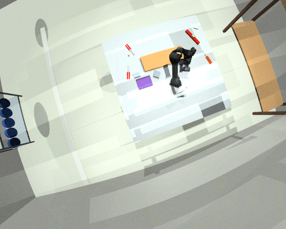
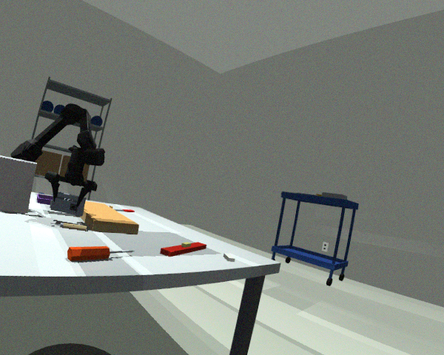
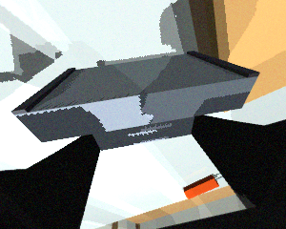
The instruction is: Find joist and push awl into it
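Leftmost on the counter, in the top view, two red-handled tools lie apart from the work. Next comes the purple tray, where the stud finder has to go once the joist is found; the stud finder is not in it now. Right of the tray, the floor panel lies flat, and nothing on it shows where the joist runs.

Toward the panel's right end, the end effector points down, its fingers set wide around a grey block, which I take to be the stud finder. The block is beside the panel's near edge, not over it. So the search looks to be the step in hand, though whether any of it is done cannot be told from here. The next move likely calls for bringing the finder level over the panel and sweeping it along with a steady grip; a tilted block could catch the edge.

Near the panel in the exterior view is a tan-handled tool, perhaps the awl. Farther right lie an orange-handled tool and, beyond the panel, a red bar.
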You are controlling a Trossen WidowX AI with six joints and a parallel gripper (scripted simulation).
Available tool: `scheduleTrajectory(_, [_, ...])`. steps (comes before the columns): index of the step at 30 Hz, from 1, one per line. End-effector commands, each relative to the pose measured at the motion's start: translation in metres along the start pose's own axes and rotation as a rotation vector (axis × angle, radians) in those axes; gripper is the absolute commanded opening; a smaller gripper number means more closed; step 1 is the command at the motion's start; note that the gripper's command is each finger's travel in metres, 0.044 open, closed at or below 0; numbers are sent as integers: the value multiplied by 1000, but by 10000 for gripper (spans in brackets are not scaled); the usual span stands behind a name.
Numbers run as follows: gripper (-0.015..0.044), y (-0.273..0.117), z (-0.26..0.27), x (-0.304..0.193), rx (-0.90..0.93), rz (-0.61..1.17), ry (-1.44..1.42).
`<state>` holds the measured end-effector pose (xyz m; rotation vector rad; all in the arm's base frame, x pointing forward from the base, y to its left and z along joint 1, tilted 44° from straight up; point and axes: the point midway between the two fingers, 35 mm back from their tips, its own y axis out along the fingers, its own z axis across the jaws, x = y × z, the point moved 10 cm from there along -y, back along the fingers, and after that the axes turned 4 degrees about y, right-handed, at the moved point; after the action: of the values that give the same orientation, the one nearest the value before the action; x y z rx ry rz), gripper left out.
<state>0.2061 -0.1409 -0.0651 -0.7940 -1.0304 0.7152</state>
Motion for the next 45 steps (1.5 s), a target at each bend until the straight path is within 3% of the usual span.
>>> scheduleTrajectory(1, [0, -3, 0, 3, -14, 36, 4])
scheduleTrajectory(45, [0, 6, 2, 44, -31, 354, 10])
